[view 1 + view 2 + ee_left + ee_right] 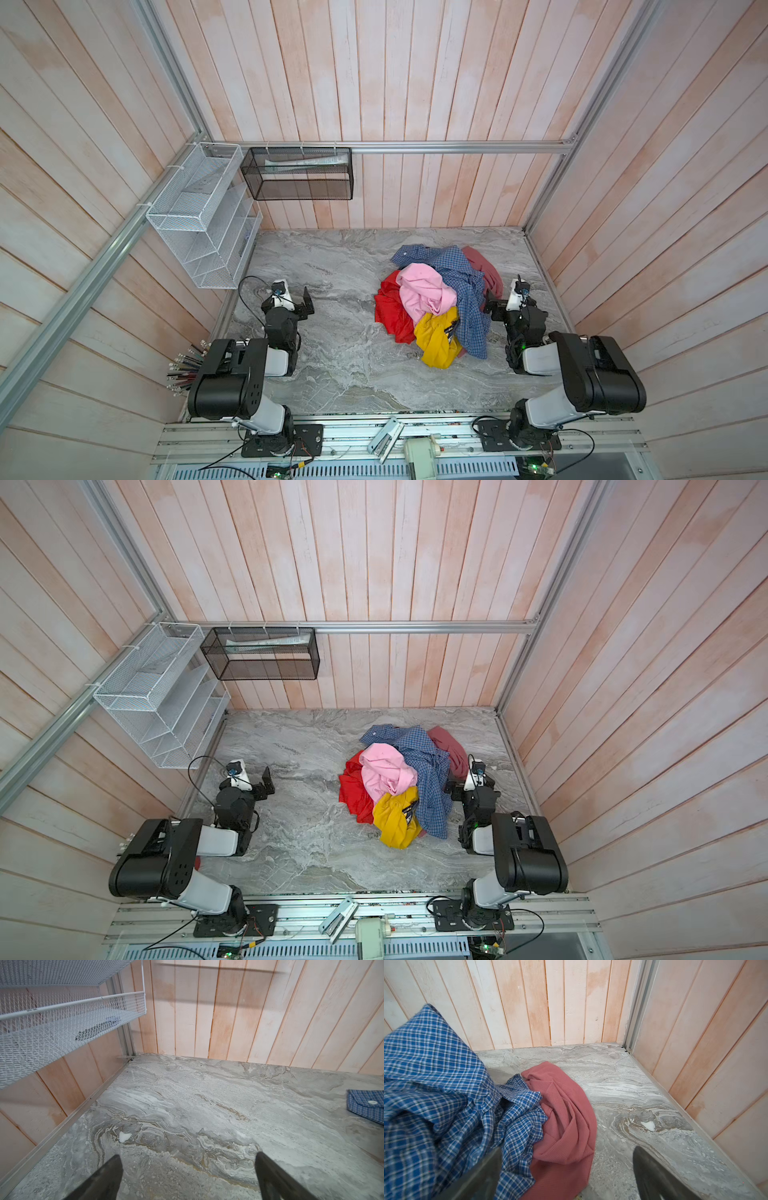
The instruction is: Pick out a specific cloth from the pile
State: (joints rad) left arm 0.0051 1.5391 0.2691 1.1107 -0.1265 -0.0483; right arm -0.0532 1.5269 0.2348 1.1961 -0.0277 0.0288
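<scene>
Though both arms crouch at the sides of the marble table (332, 374), they are not equally placed for this job. On the left, the left gripper (308, 300) hangs with its jaws spread wide and empty, well apart from the pile (446, 291) across bare stone. Going rightward, the red garment (388, 311) comes first, then the pink shirt (424, 291). Below that, at the pile's near edge, lies the cloth (434, 343), mustard yellow and bunched lengthwise from under the pink toward the robot. The checked shirt (467, 303) drapes over its right flank. Just beside that sits the right gripper (490, 302), also wide open and holding nothing. It's the nearer one, I'd say, but it must reach past the checks; the left has the clearer run.
</scene>
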